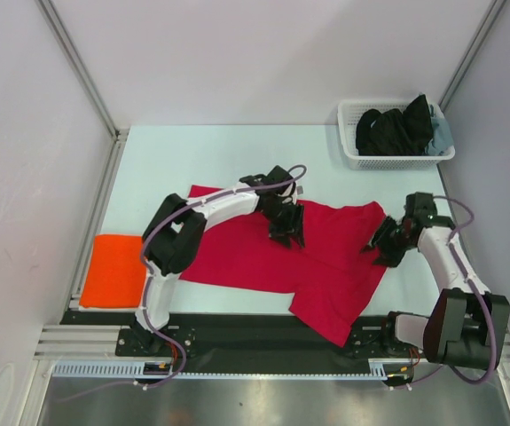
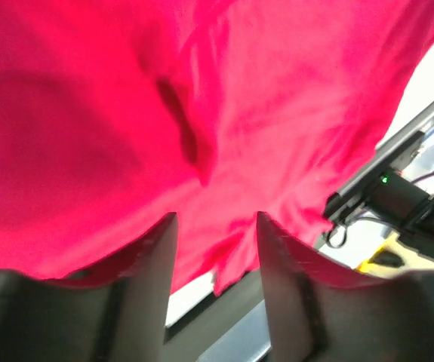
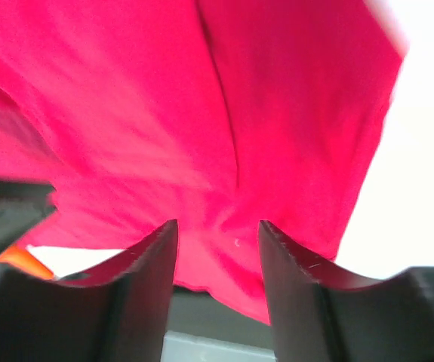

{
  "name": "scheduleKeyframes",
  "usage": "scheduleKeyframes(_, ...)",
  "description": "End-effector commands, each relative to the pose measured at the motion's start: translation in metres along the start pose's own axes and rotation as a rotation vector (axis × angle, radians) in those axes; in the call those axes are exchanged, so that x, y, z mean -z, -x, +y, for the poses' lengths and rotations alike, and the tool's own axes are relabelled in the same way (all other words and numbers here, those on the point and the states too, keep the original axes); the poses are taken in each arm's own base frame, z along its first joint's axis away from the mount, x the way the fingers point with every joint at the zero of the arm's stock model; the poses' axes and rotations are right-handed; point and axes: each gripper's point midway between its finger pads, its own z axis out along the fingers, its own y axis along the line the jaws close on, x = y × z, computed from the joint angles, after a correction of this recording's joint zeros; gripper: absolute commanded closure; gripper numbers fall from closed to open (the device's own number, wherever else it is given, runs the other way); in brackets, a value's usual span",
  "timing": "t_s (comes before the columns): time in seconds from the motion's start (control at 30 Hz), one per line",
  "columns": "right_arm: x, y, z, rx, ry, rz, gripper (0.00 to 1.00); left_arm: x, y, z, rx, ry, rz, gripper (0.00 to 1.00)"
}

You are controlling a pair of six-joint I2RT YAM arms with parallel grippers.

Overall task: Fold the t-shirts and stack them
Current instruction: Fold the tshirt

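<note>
**Two arms over a red shirt spread on the table**

Top view: A red shirt [image 1: 325,257] lies spread across the middle of a pale table [image 1: 201,160], rumpled, with its lower part hanging over the near edge by the rail. An orange shirt [image 1: 113,271] sits folded into a neat rectangle at the table's left near corner, just left of the left arm's base and apart from the red one. The left gripper [image 1: 287,232] reaches in over the middle of the red shirt. The right gripper [image 1: 383,248] is at the shirt's right edge, near a sleeve. A white basket [image 1: 396,161] stands at the far right corner, holding dark clothes [image 1: 396,129].

Left wrist view: The left gripper [image 2: 217,219] has its two dark fingers [image 2: 156,256] apart, with a clear gap between them. The red shirt [image 2: 88,113] fills nearly the whole view beyond the tips, with a dark crease running through it. Nothing is clamped between the fingers. The view is blurred, so whether the tips touch the cloth is hard to say.

Right wrist view: The right gripper [image 3: 218,226] also has its fingers [image 3: 149,264] apart, with nothing pinched. The red shirt [image 3: 126,113] covers most of the view, with a long fold down its middle. Its edge falls away at the right onto the bright table [image 3: 420,188]. A sliver of the orange shirt [image 3: 20,260] shows at lower left.
</note>
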Motion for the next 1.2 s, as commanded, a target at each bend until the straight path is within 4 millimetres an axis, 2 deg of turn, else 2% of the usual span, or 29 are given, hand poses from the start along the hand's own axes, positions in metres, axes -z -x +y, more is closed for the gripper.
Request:
scheduleKeyframes(0.0,0.034,0.079,0.022,0.143,0.026,-0.261,0.44,0.071,0.016,-0.017,-0.144,0.013,-0.137,0.43)
scheduleKeyframes(0.03,0.046,0.114,0.032,0.210,0.041,-0.361,0.44,0.092,0.020,-0.020,-0.182,0.019,-0.187,0.41)
scheduleKeyframes(0.07,0.028,0.131,0.027,0.217,0.005,-0.334,0.44,0.104,0.027,-0.007,-0.166,0.037,-0.216,0.41)
scheduleKeyframes(0.1,0.024,0.144,0.029,0.236,-0.002,-0.340,0.44,0.114,0.033,-0.002,-0.166,0.044,-0.249,0.42)
scheduleKeyframes(0.13,0.027,0.171,0.042,0.275,0.020,-0.395,0.46,0.129,0.040,0.006,-0.178,0.073,-0.299,0.44)
scheduleKeyframes(0.17,0.010,0.179,0.043,0.272,0.040,-0.360,0.50,0.140,0.050,0.029,-0.133,0.105,-0.331,0.47)
scheduleKeyframes(0.2,0.003,0.187,0.048,0.271,0.060,-0.359,0.52,0.147,0.058,0.041,-0.116,0.117,-0.356,0.48)
scheduleKeyframes(0.23,0.005,0.198,0.062,0.281,0.108,-0.369,0.55,0.158,0.069,0.066,-0.055,0.133,-0.379,0.52)
scheduleKeyframes(0.27,0.001,0.202,0.065,0.284,0.116,-0.358,0.55,0.159,0.071,0.081,-0.021,0.141,-0.380,0.53)
scheduleKeyframes(0.3,-0.012,0.204,0.061,0.269,0.101,-0.325,0.55,0.163,0.079,0.094,0.004,0.144,-0.399,0.55)
scheduleKeyframes(0.33,-0.013,0.209,0.062,0.272,0.099,-0.332,0.54,0.167,0.085,0.107,0.030,0.155,-0.415,0.56)
scheduleKeyframes(0.37,-0.017,0.211,0.062,0.278,0.104,-0.328,0.52,0.171,0.093,0.132,0.085,0.170,-0.425,0.58)
scheduleKeyframes(0.4,-0.024,0.212,0.060,0.277,0.102,-0.317,0.52,0.174,0.099,0.142,0.112,0.170,-0.439,0.59)
scheduleKeyframes(0.43,-0.025,0.215,0.063,0.282,0.114,-0.309,0.52,0.174,0.104,0.163,0.163,0.168,-0.433,0.61)
scheduleKeyframes(0.57,-0.041,0.215,0.065,0.283,0.129,-0.275,0.53,0.186,0.121,0.197,0.241,0.185,-0.478,0.62)
scheduleKeyframes(0.67,-0.050,0.216,0.062,0.273,0.119,-0.255,0.57,0.193,0.128,0.213,0.278,0.189,-0.508,0.62)
scheduleKeyframes(0.83,-0.064,0.216,0.060,0.275,0.127,-0.221,0.62,0.191,0.129,0.241,0.337,0.224,-0.502,0.64)
scheduleKeyframes(1.0,-0.067,0.220,0.058,0.261,0.114,-0.219,0.67,0.186,0.130,0.261,0.392,0.242,-0.494,0.63)
scheduleKeyframes(1.03,-0.067,0.223,0.054,0.248,0.107,-0.226,0.74,0.182,0.130,0.266,0.405,0.243,-0.484,0.63)
scheduleKeyframes(1.1,-0.065,0.228,0.050,0.227,0.099,-0.241,0.81,0.178,0.131,0.271,0.419,0.247,-0.480,0.63)
scheduleKeyframes(1.13,-0.063,0.234,0.042,0.206,0.073,-0.261,0.90,0.173,0.131,0.275,0.428,0.249,-0.473,0.63)
scheduleKeyframes(1.17,-0.061,0.237,0.038,0.197,0.063,-0.275,0.94,0.171,0.131,0.276,0.434,0.249,-0.473,0.63)
